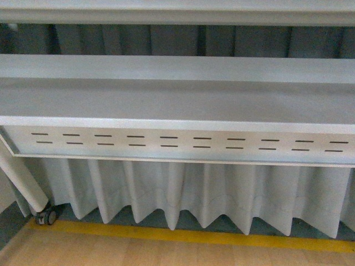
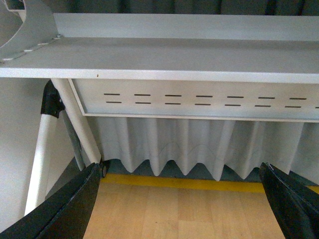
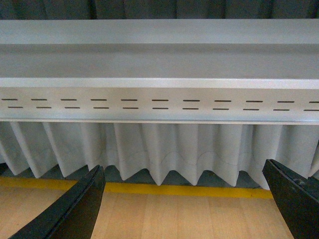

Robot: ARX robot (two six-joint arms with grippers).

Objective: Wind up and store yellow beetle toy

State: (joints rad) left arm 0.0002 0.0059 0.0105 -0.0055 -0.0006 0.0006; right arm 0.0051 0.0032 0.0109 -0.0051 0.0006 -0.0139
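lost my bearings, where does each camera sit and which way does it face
Front view: on the robot's body, facing the slotted panel and pleated curtain; no arm shows.
Left wrist view: on the left arm, facing that panel and a table leg; open left claw shows.
Right wrist view: on the right arm, facing the panel; open right claw shows.
All share the yellow floor line.

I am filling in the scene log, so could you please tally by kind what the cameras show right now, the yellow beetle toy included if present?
Yellow beetle toy: 0, in no view
Open grippers: 2, left gripper, right gripper
Grey table: 1
Slotted panel: 1
Pleated curtain: 1
Yellow floor stripe: 1
Caster wheel: 1
Total: 7
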